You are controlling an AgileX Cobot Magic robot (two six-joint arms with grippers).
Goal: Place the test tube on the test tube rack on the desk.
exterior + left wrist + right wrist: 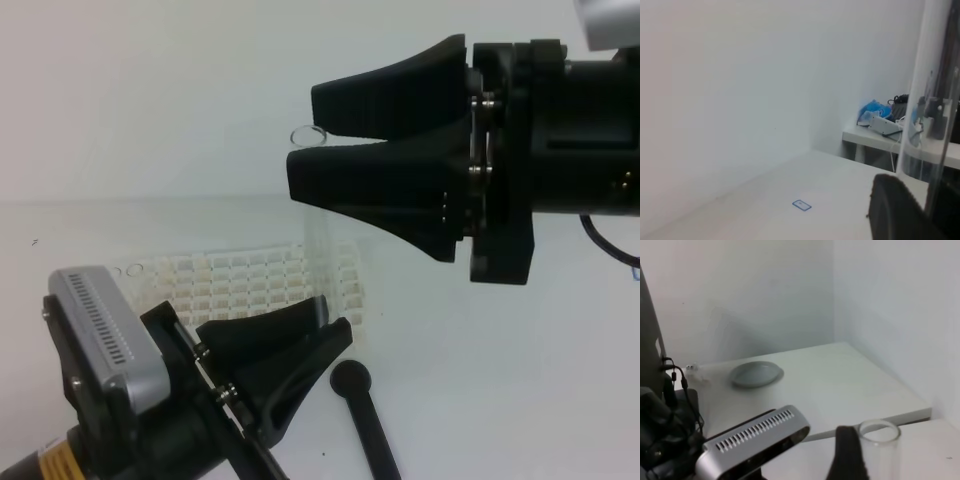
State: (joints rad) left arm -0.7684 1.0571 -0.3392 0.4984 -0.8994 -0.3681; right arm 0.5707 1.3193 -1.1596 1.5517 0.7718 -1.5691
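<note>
The test tube (318,265) stands upright in the air above the right end of the test tube rack (240,278), which lies on the desk (500,380). My left gripper (337,322) is shut on the tube's lower end. In the left wrist view the tube (922,100) rises beside one finger (895,210). My right gripper (305,142) reaches in from the right, its fingers close on either side of the tube's open rim. In the right wrist view the rim (879,432) touches one finger (847,455). Whether the right gripper grips the tube cannot be told.
A black rod with a round end (352,380) lies on the desk just right of the left gripper. The left wrist camera (755,445) sits below the right gripper. A side table with clutter (880,125) stands beyond the desk.
</note>
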